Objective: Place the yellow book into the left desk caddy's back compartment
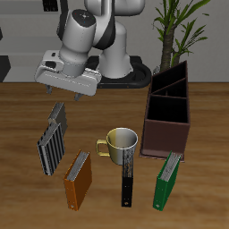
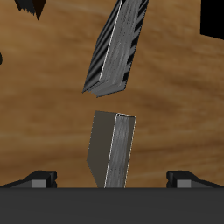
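The yellow book (image 1: 58, 114) lies on the table toward the back, thin, with a tan cover and a grey page edge. In the wrist view it (image 2: 114, 149) lies just ahead of the fingers. My gripper (image 1: 69, 92) hangs above and slightly behind it, open and empty, with both fingers spread wide in the wrist view (image 2: 112, 179). The left desk caddy (image 1: 165, 134) is a dark brown box across the table from the book. Its back compartment (image 1: 175, 82), with the tallest slanted walls, is at the far end and looks empty.
A grey-and-black striped book (image 1: 52, 143) lies right beside the yellow book, toward the front; it also shows in the wrist view (image 2: 118, 48). An orange-brown book (image 1: 79, 179), a mug (image 1: 119, 143), a black book (image 1: 128, 174) and a green book (image 1: 166, 179) lie nearer the front edge.
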